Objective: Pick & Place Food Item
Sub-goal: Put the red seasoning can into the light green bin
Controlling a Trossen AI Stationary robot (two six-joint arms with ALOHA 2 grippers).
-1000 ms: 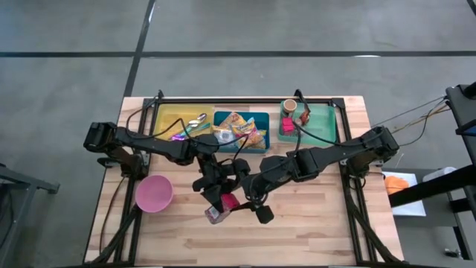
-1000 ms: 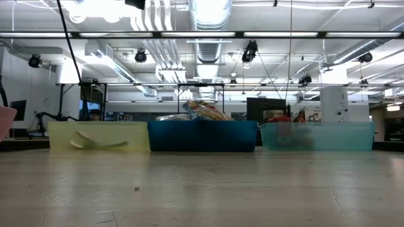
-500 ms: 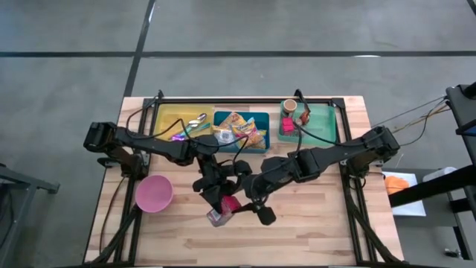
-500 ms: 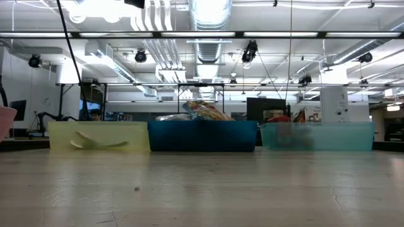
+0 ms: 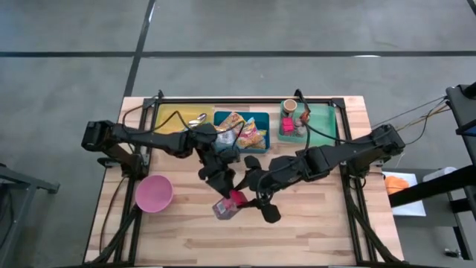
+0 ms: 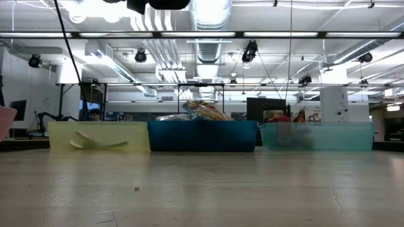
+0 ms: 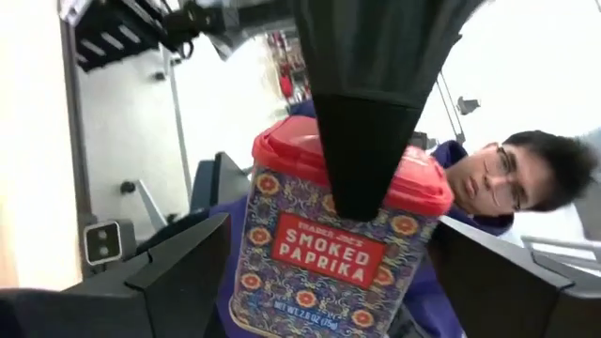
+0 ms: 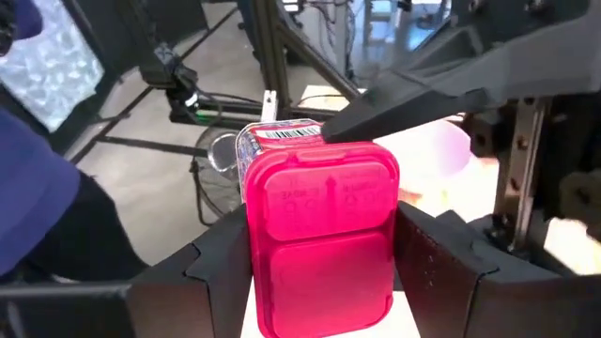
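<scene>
Wooden table [image 5: 312, 231] under bright shop lights, three bins along its far edge, a pink bowl [image 5: 154, 193] well left of the tin. Both arms meet above the middle of the table, and the smoked paprika tin [image 5: 227, 205] hangs in the air there, near side of the blue bin [image 5: 242, 131]. The right gripper [image 8: 315, 282] has its fingers half closed on the tin's red lid end. The left gripper [image 5: 222, 181] stands fully spread just beside the tin, gripping nothing. This looks like a hand-over just made. To do it well, I'd back the left arm off straight, so its fingers don't clip the tin, and keep the right grip firm before carrying it on.
</scene>
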